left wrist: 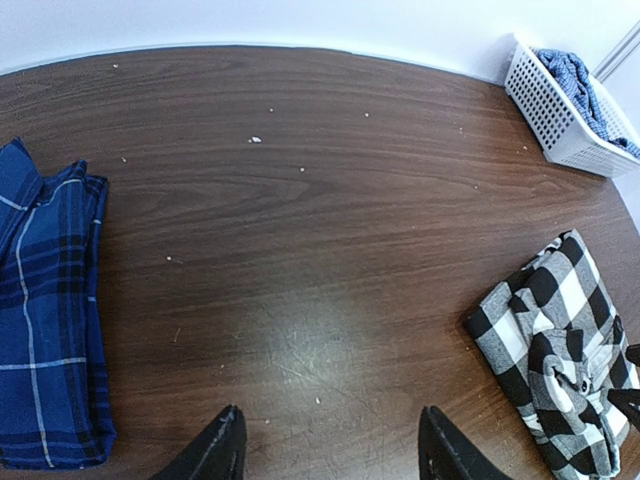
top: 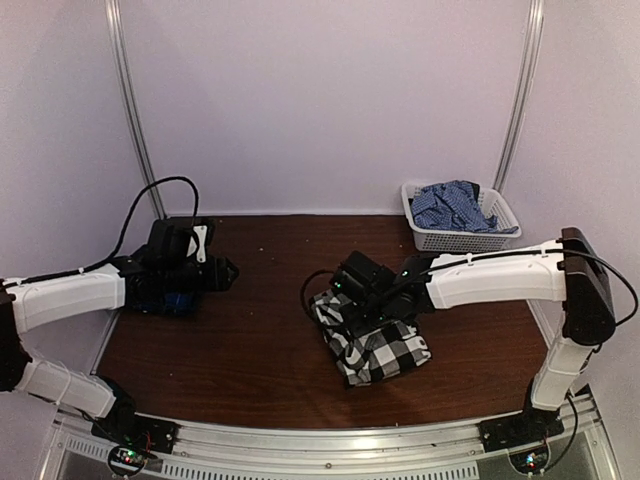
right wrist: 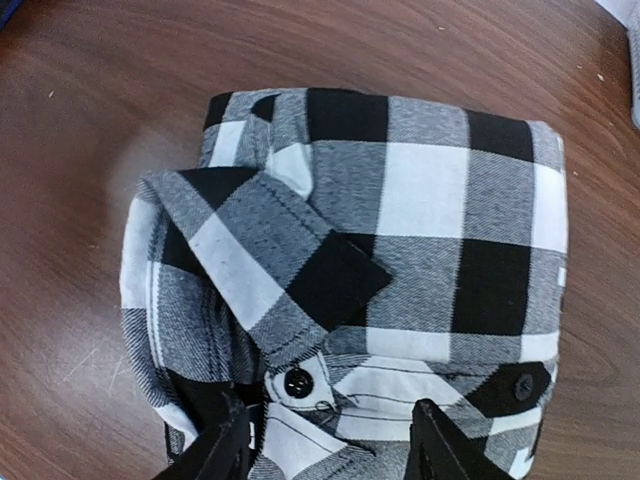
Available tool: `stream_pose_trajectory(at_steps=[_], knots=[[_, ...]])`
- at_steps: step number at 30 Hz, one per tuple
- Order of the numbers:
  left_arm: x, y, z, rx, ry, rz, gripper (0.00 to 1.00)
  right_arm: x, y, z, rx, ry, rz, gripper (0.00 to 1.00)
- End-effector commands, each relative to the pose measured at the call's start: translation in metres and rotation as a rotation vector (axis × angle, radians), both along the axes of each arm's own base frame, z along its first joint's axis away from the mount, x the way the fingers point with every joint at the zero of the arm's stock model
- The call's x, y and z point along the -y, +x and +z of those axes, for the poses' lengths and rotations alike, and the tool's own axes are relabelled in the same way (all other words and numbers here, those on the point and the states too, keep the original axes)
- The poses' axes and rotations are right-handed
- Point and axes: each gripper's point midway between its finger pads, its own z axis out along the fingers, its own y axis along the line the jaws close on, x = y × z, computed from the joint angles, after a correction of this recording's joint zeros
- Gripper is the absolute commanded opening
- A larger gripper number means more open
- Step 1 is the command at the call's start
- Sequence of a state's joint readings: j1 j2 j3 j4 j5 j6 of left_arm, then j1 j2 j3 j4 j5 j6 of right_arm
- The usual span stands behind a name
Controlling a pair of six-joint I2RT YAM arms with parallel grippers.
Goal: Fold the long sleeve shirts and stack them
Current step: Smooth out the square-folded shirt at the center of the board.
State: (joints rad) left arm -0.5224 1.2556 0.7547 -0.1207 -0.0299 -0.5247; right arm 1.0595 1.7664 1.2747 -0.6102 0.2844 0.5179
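Both arms are built alike. The left arm [top: 70, 295] and the right arm [top: 490, 280] wear smooth white shells on their long links and black housings at the joints, with a big boxy black one at the right elbow [top: 587, 285]. A thin black cable [top: 140, 200] loops off the left wrist, and another hugs the right arm's white link. Tiny green and red lights glow at each base [top: 128, 458]. The left gripper [left wrist: 330, 445] and the right gripper [right wrist: 325, 440] have matte black fingers tapering to blunt tips.
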Motion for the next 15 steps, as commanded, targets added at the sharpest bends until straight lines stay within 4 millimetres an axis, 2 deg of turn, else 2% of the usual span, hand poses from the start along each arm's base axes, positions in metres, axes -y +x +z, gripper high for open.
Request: stream_pose_trajectory(at_steps=[1, 6, 9, 12, 15], knots=[[0.0, 0.007, -0.006, 0.013, 0.002, 0.0, 0.6, -0.036, 0.0, -0.011, -0.036, 0.148, 0.082, 0.5], [0.001, 0.007, -0.01, 0.005, 0.003, -0.005, 0.6, -0.038, -0.002, -0.05, -0.094, 0.117, 0.081, 0.43], [0.001, 0.007, -0.009, 0.006, 0.005, -0.006, 0.6, -0.031, -0.001, -0.07, -0.104, 0.07, 0.059, 0.42], [0.002, 0.007, -0.009, 0.006, 0.003, -0.008, 0.6, -0.022, 0.002, -0.08, -0.098, 0.026, 0.036, 0.41], [0.002, 0.006, -0.01, 0.004, 0.005, -0.012, 0.6, -0.014, 0.006, -0.08, -0.085, -0.005, 0.016, 0.41]])
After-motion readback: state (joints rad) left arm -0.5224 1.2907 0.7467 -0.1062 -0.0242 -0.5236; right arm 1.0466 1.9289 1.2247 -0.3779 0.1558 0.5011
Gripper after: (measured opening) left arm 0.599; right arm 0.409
